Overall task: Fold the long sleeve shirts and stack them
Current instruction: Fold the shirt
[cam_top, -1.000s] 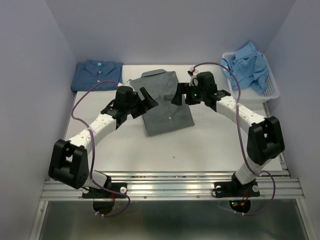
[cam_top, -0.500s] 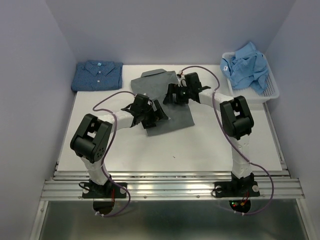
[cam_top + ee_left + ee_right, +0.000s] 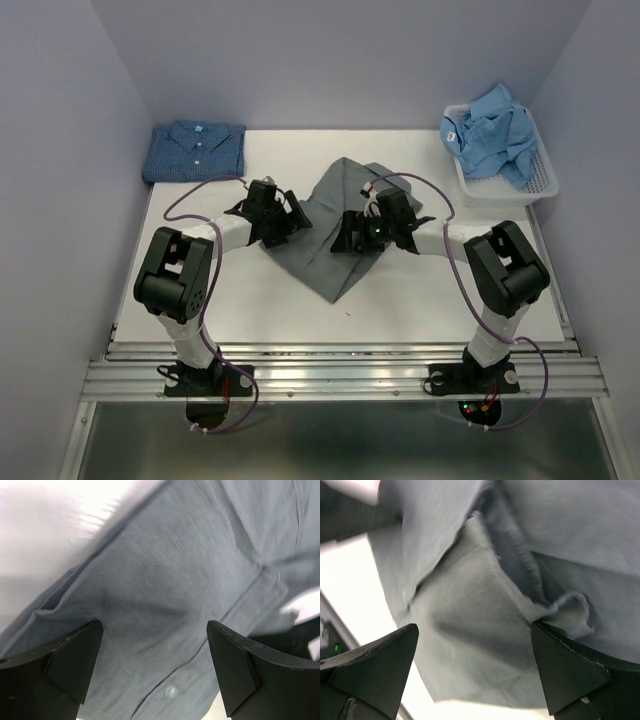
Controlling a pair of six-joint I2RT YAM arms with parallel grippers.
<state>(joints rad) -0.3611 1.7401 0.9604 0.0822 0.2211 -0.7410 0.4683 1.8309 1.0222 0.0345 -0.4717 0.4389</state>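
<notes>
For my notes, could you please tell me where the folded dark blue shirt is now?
In the top view, the dark blue shirt lies folded at the far left corner, beyond the left gripper and apart from the grey shirt.

And the grey shirt [image 3: 322,262] is cut off by both wrist views' edges; overhead, the right gripper [image 3: 350,238] covers its middle.

Grey shirt [image 3: 325,260], once square, now skewed and rumpled.
</notes>
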